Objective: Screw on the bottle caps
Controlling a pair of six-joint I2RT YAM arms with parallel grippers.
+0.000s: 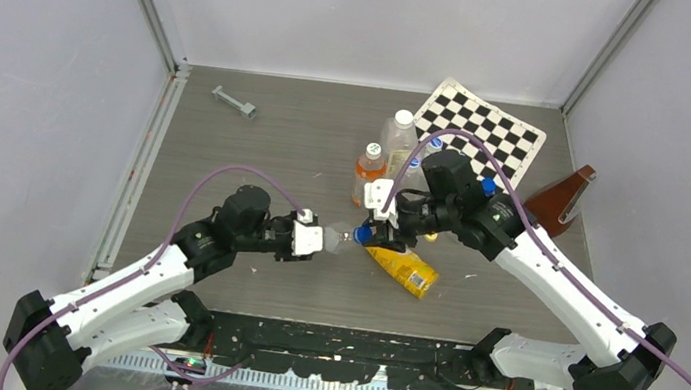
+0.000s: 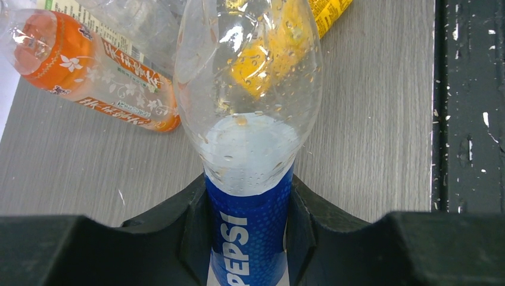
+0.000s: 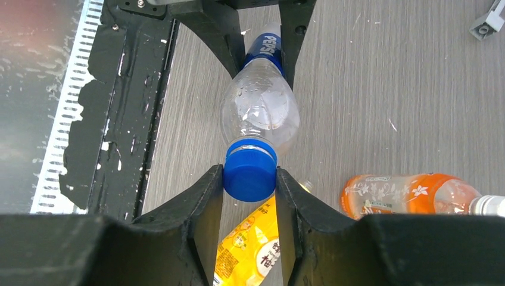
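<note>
1 blue cap (image 3: 250,177) (atop Pepsi bottle (image 3: 259,107)) pinched in right gripper (image 3: 249,174)

Pepsi bottle (image 2: 249,149) between black fingers (image 2: 181,241)

Pepsi bottle (image 2: 249,238) base beyond the bottom edge; juice bottle (image 1: 407,271) neck behind the right end effector (image 1: 366,236).

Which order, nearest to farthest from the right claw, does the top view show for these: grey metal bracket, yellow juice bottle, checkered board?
1. Yellow juice bottle, lying right by the right claw, on its near side.
2. Checkered board, at the back, right of centre.
3. Grey metal bracket, far off at the back left.
</note>
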